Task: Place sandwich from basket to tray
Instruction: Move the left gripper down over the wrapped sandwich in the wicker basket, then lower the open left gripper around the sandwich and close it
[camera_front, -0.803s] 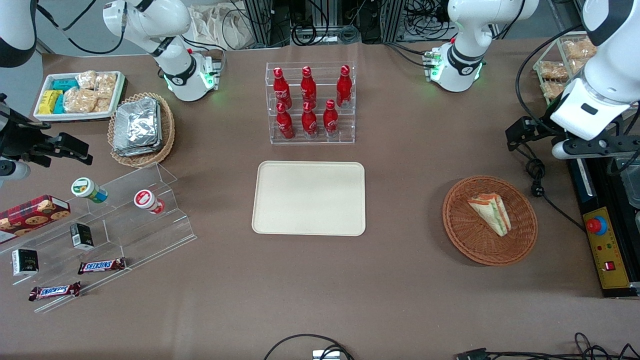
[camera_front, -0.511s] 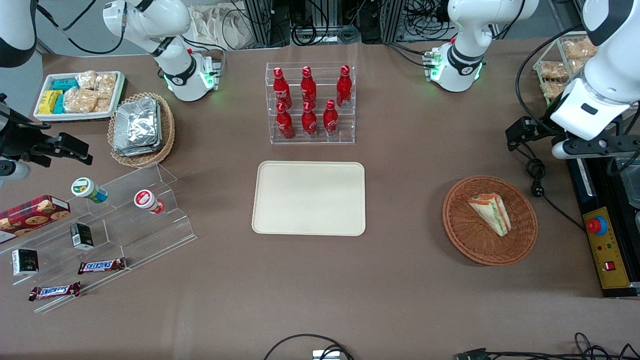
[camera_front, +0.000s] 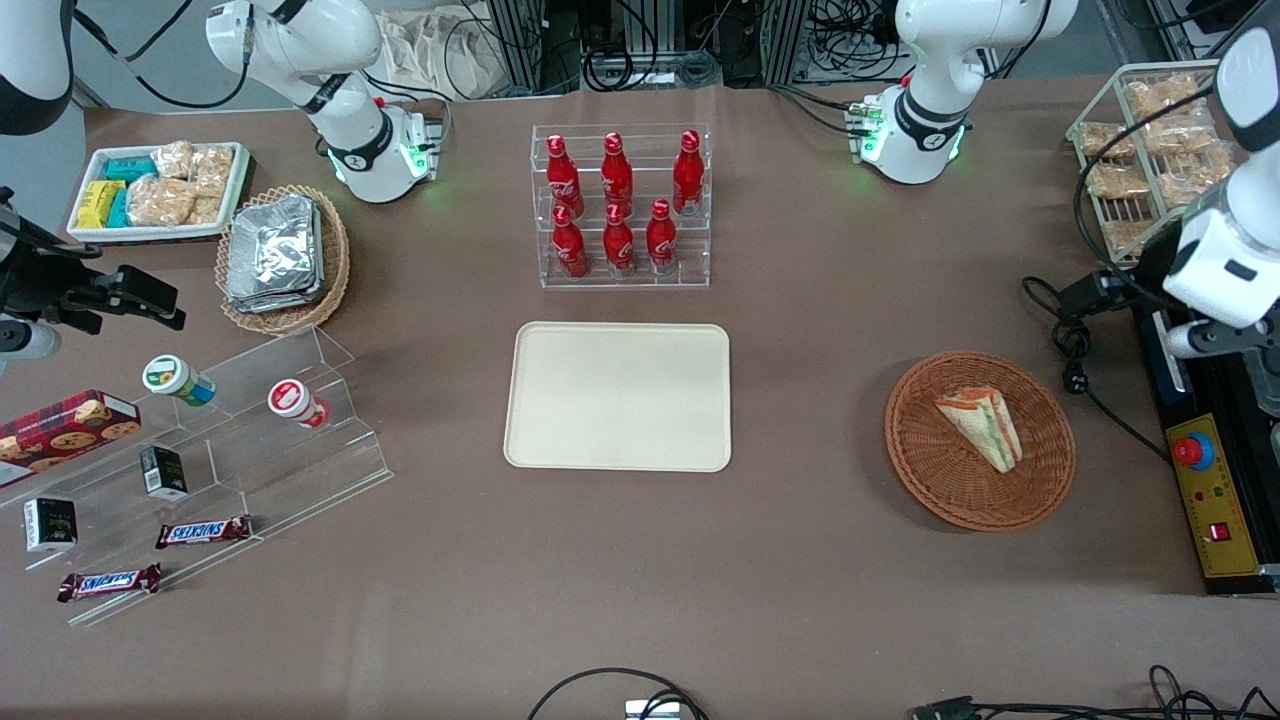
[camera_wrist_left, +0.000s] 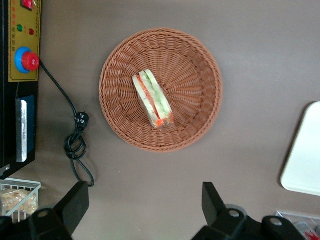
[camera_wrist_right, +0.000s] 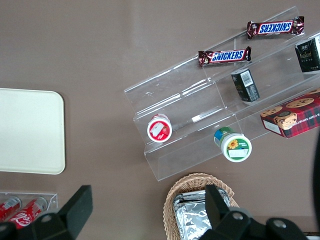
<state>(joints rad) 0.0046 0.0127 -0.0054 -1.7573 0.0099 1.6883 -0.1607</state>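
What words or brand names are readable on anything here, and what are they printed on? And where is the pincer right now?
"SNICKERS": chocolate bar on the clear stepped stand.
"SNICKERS": second bar on the same stand.
Red bottles: white script, too small to read.
Cookie box, two dark small boxes and two round lids: print unreadable.
Yellow control panel: no legible text.
Sandwich, basket, tray: no text.
Pincer: open, high above the table beside the basket.

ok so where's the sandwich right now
The sandwich lies in the basket toward the working arm's end of the table, well apart from the tray; the open gripper hovers above, off the basket's rim.
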